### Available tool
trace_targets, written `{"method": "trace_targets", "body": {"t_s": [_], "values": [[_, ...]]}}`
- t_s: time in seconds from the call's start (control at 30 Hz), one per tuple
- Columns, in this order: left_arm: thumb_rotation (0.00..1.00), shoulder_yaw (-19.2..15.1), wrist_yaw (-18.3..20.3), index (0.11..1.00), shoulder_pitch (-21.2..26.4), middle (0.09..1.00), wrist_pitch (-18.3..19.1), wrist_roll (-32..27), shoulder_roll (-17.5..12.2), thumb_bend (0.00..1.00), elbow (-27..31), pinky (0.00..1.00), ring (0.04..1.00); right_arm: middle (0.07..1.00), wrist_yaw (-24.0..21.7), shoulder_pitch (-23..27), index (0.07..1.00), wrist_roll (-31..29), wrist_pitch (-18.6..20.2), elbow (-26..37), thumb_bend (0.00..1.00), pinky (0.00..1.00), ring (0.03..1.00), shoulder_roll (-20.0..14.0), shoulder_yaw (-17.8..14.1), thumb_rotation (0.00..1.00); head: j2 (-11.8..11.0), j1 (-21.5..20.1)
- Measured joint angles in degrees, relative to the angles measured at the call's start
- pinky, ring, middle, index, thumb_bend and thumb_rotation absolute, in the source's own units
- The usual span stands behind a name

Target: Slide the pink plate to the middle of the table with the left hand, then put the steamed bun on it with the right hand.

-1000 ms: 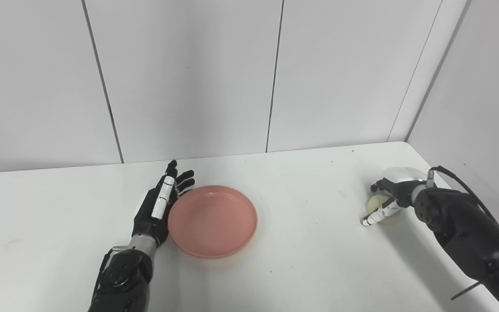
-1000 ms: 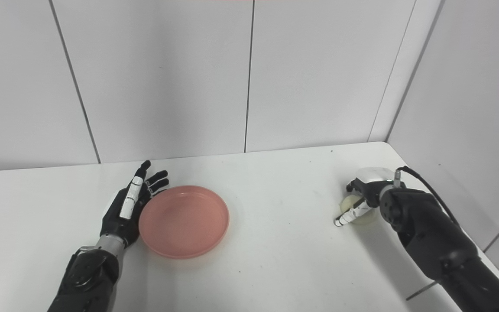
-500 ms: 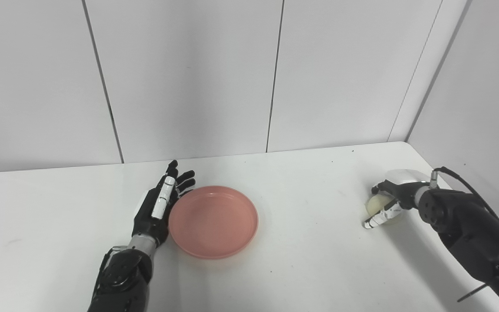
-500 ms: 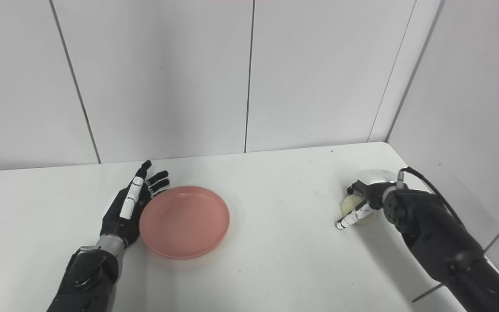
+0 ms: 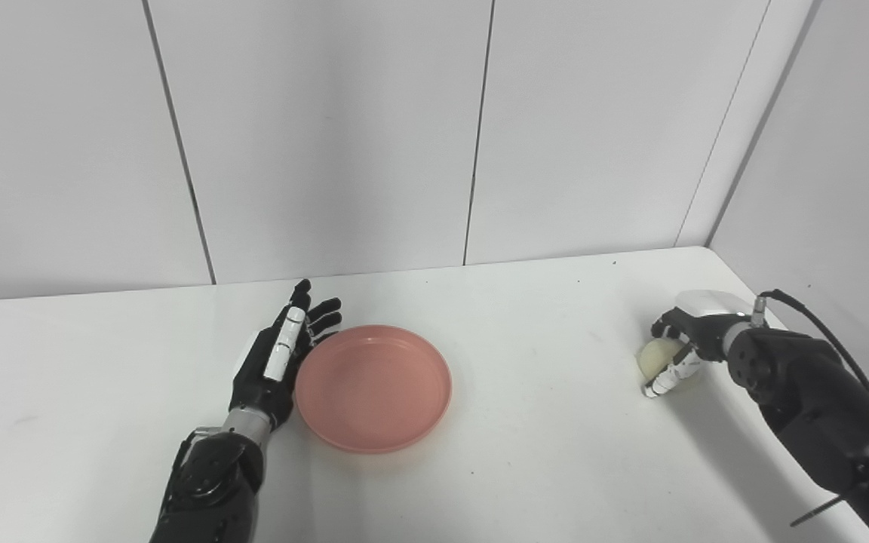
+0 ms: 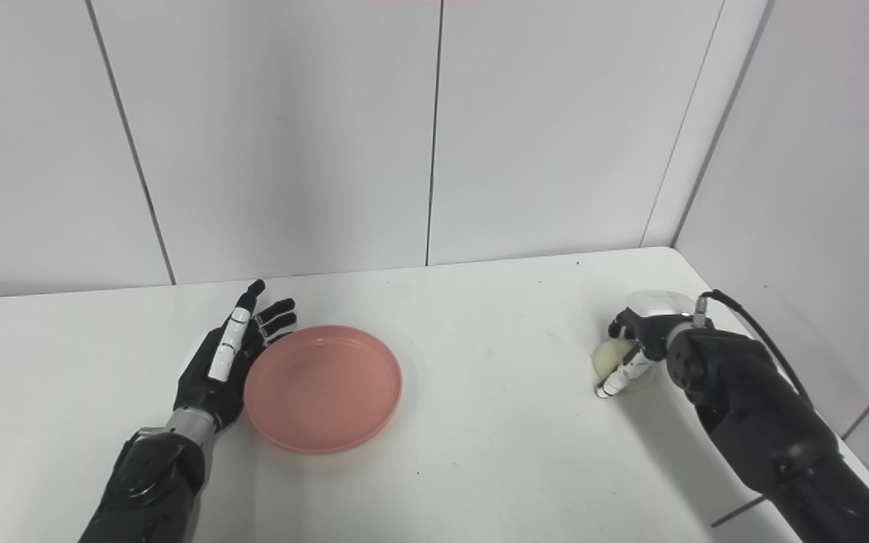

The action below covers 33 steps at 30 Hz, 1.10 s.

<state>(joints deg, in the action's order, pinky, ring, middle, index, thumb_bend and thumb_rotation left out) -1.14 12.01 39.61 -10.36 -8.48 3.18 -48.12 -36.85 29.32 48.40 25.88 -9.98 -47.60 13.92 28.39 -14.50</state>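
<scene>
Resting flat-edged against the left rim of the pink plate point(image 5: 373, 388), the left hand point(image 5: 276, 357) has its fingers straight and spread, holding nothing. Plate sits on the white table point(image 5: 540, 422), left of centre, empty. Right hand point(image 5: 687, 339) is at the far right of the table, fingers curled around the pale steamed bun point(image 5: 655, 354), which sits on the table surface; grip looks partial, can't tell if it's fully clamped. Bun is well apart from the plate.
</scene>
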Motion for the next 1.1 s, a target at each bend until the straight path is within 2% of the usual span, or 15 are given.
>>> {"method": "trace_targets", "body": {"t_s": [0.03,0.07,0.1,0.17,0.2,0.37,0.47,0.8,1.1], "values": [[0.83,0.0,0.1,0.963,0.0,0.820,0.0,0.0,0.0,0.74,0.2,0.79,0.840,0.539,0.1,0.0,0.723,0.2,0.0,0.0,0.96,0.35,0.437,0.0,-0.1,0.18,0.0,0.0],[0.82,0.0,0.2,0.963,0.0,0.819,0.1,0.0,0.0,0.74,0.3,0.79,0.841,0.502,0.1,0.0,0.713,0.3,0.1,-0.1,0.73,0.31,0.386,0.1,-0.4,0.07,0.0,0.0],[0.83,0.0,0.4,0.963,0.0,0.818,0.2,0.0,-0.1,0.74,0.3,0.79,0.841,0.490,0.3,0.0,0.709,0.3,0.1,-0.2,0.65,0.29,0.368,0.3,-0.8,0.04,0.0,0.0],[0.83,0.0,0.6,0.964,0.0,0.823,0.3,0.0,-0.2,0.74,0.3,0.80,0.844,0.476,1.1,-0.1,0.678,0.3,0.2,-0.7,0.59,0.25,0.327,0.7,-1.2,0.01,0.1,-0.1],[0.83,0.0,0.8,0.964,0.0,0.824,0.3,0.0,-0.2,0.74,0.3,0.80,0.844,0.471,1.2,-0.1,0.660,0.3,0.2,-0.7,0.58,0.22,0.292,0.7,-1.1,0.00,0.1,-0.1],[0.83,0.0,1.0,0.959,0.0,0.822,0.3,0.0,-0.3,0.74,0.2,0.80,0.841,0.468,2.3,-0.3,0.606,0.2,0.1,-0.8,0.57,0.18,0.247,0.6,-1.0,0.00,0.2,0.0],[0.83,0.0,1.1,0.961,0.0,0.822,0.3,0.0,-0.3,0.75,0.1,0.80,0.843,0.470,2.8,-0.4,0.506,0.0,0.1,-1.0,0.53,0.19,0.251,0.5,-0.9,0.00,0.2,0.0],[0.83,-0.1,1.2,0.963,0.1,0.826,0.3,-0.1,-0.3,0.73,-0.3,0.80,0.844,0.470,5.6,-1.1,0.488,0.1,0.0,-0.1,0.53,0.17,0.243,0.2,-0.2,0.00,0.3,0.4],[0.84,-0.1,1.2,0.967,0.2,0.829,0.3,-0.1,-0.3,0.73,-0.3,0.79,0.847,0.471,6.5,-3.6,0.485,0.9,-0.1,5.4,0.53,0.19,0.255,-0.2,-1.6,0.00,0.1,0.2]]}}
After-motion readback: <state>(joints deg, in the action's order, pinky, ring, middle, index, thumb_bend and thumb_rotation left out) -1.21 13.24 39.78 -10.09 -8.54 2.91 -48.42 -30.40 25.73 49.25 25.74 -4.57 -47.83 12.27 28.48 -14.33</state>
